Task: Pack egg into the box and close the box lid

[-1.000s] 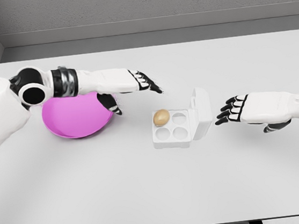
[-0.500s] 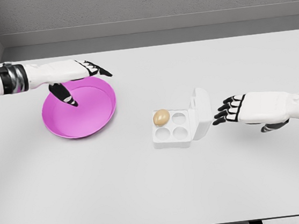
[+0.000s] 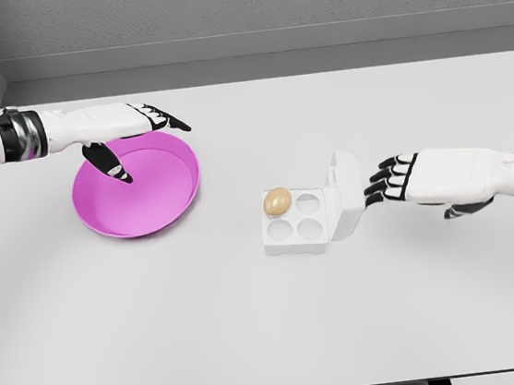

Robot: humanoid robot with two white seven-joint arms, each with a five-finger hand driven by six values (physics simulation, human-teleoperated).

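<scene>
A white egg box (image 3: 295, 221) sits mid-table with its lid (image 3: 345, 193) standing open on the right side. One brown egg (image 3: 278, 201) rests in the back-left cup; the other three cups hold nothing. My right hand (image 3: 388, 181) hovers just right of the lid, fingers spread and holding nothing, fingertips a short gap from it. My left hand (image 3: 139, 132) is over the back of the pink bowl (image 3: 137, 189) at the left, fingers extended, holding nothing.
The pink bowl has nothing inside it. The white table (image 3: 253, 323) stretches wide in front of the box, with its front edge near the bottom of the view and a grey wall behind.
The left arm pulled back to the left, from beside the box to above the bowl's far rim. The right hand rose slightly and edged closer to the lid.
</scene>
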